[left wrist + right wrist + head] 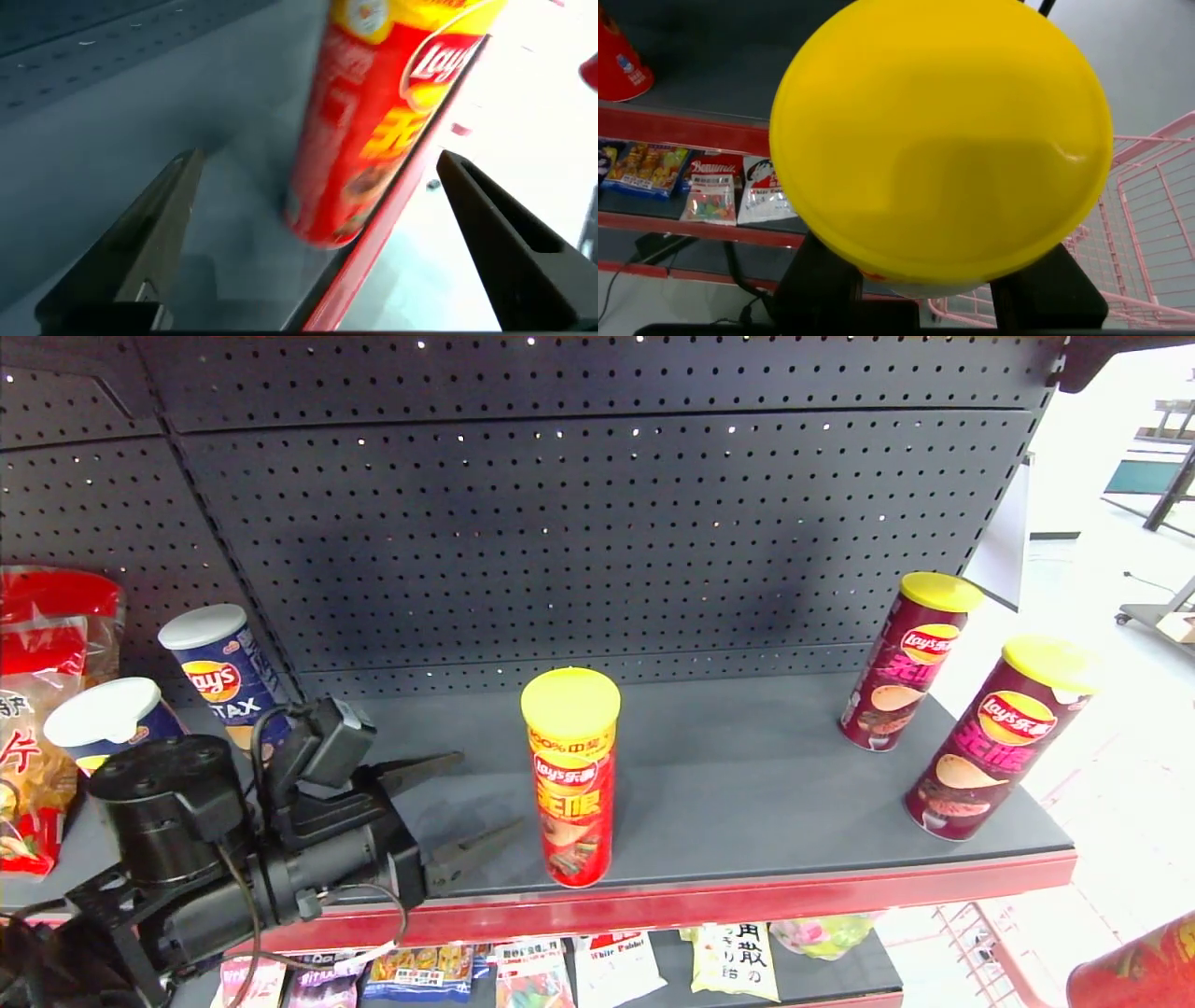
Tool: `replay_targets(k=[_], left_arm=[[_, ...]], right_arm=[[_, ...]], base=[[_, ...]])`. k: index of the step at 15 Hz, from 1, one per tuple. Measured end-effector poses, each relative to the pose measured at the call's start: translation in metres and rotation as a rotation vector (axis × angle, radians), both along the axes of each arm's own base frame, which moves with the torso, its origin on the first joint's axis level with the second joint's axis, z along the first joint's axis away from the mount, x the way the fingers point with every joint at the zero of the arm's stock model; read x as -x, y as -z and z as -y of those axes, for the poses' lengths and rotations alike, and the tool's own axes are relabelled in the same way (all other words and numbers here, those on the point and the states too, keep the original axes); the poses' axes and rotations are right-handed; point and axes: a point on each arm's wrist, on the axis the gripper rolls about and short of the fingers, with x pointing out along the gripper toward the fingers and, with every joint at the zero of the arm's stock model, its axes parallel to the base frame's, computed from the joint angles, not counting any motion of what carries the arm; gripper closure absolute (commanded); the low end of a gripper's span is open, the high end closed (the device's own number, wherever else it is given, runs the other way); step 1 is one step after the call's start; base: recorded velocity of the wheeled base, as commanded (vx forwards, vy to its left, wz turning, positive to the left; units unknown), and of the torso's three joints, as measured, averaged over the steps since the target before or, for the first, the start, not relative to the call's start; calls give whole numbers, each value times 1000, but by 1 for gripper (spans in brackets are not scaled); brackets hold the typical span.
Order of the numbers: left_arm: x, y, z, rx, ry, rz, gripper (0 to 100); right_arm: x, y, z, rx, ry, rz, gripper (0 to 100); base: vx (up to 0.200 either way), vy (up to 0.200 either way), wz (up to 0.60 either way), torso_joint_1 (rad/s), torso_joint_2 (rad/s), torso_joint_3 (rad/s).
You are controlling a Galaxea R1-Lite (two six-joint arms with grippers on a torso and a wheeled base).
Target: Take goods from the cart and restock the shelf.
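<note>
Progress check, starting at the cart (pixel 1150 233): the right gripper (pixel 924 297) is low down beside it, fingers clamped on either side of a yellow-lidded can (pixel 941 140). That one hasn't been shelved yet, I'd say. You can also see its red side at the bottom corner of the head view.

Up on the shelf (pixel 747 803), a red can (pixel 569 784) stands upright right at the front edge, so I'd count that one as placed. Further back and off to the right are two maroon cans (pixel 910 658), well apart from it. Two blue cans (pixel 224 672) sit on the left, next to some snack bags (pixel 33 728). There's plenty of bare shelf between the red can and the maroon pair, so there's more restocking to do. How much is left in the cart I can't tell. I'd guess early-to-middle of the job.

The left gripper (pixel 490 791) sits at shelf height just beside the red can on its left. Its fingers are spread wide, holding nothing and touching nothing. In the wrist view the can stands just past the two tips with gaps on both sides, so it's standing on its own.
</note>
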Motion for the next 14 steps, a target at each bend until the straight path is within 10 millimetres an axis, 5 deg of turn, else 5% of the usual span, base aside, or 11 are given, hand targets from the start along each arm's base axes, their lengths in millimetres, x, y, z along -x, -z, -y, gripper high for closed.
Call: replay_targets(k=[5,14], left_arm=[[47,4,-36,-40,-206,-40,0],[120,-50,-70,-193,-502,-145,0]], right_arm=[[-12,-9,-1,78,-40,12,100],[-70,-82,-20,-6,-361,59,100]], base=[[0,0,0,0,0,0],[0,0,0,0,0,0]])
